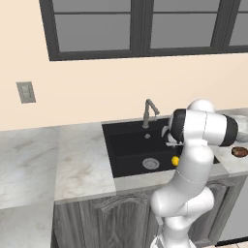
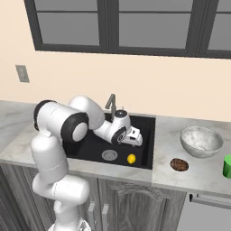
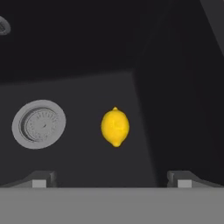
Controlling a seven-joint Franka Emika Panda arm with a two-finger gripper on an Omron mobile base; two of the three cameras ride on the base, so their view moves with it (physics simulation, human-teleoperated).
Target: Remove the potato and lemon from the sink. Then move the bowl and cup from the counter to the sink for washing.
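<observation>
A pale marbled counter [image 2: 198, 171] runs under a dark-framed window, with the black sink [image 2: 143, 155] set into it. The lemon [image 3: 115, 127] lies on the basin floor near the sink's front right corner, just beside the drain [image 3: 39, 124] and clear of the walls. The potato [image 2: 179, 164] already sits on the counter near its front edge, just right of the sink, with the bowl [image 2: 201, 140] behind it and the cup [image 2: 227, 166] at the far right. The gripper [image 3: 112, 179] hangs over the basin with its fingers spread wide and empty, the lemon between and ahead of them. The lemon is likely light, firm and a little waxy, so it could roll or squirt out of a loose pinch; closing across its narrower middle, away from the pointed ends, looks the safest hold.
</observation>
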